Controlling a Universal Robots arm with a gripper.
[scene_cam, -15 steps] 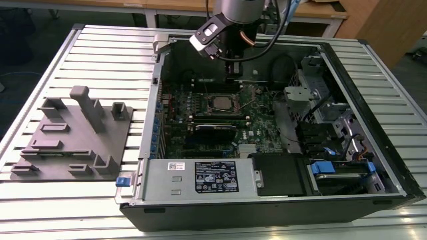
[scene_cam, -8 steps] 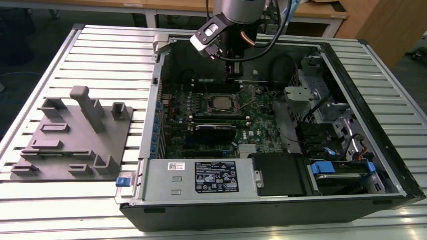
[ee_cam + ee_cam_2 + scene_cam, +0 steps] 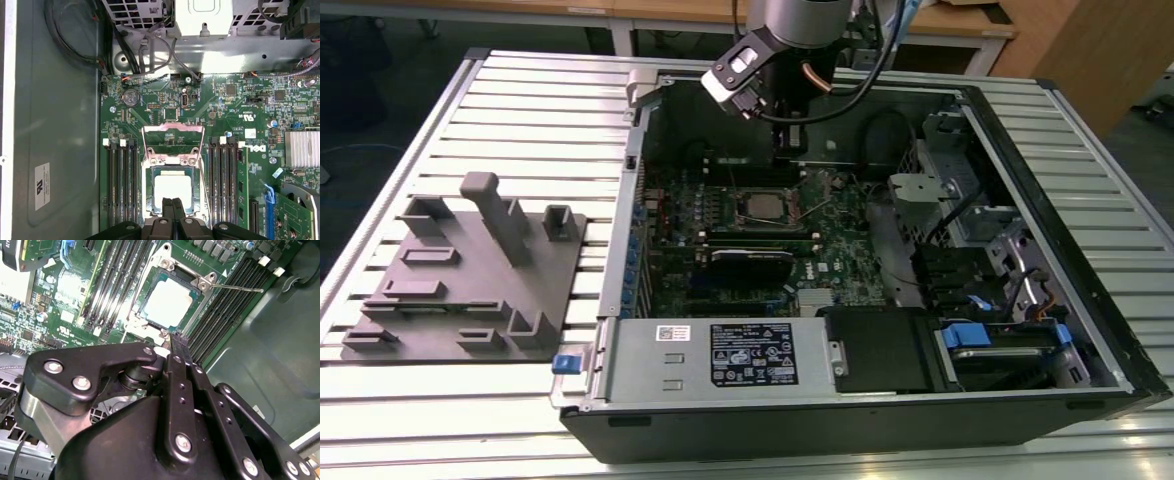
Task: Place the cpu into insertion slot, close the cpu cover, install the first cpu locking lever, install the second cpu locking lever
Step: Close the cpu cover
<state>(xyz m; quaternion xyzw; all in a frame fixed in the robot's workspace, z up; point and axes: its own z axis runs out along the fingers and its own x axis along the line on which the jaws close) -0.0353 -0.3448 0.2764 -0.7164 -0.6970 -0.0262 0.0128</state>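
Claw point(image 3: 170, 340), closed and empty, hovers by the cpu point(image 3: 167, 301); second wrist view reveals a projecting lever point(image 3: 235, 288).

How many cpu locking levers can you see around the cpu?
2. One lever juts out over the memory slots beside the cpu; the second lever runs along the cpu's opposite side. The gripper blocks part of that area, so more could be hidden.

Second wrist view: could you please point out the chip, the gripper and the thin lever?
chip point(image 3: 167, 301), second wrist view, middle of its pale top
gripper point(image 3: 171, 339), second wrist view, between its fingertips
lever point(image 3: 240, 288), second wrist view, midway along its rod
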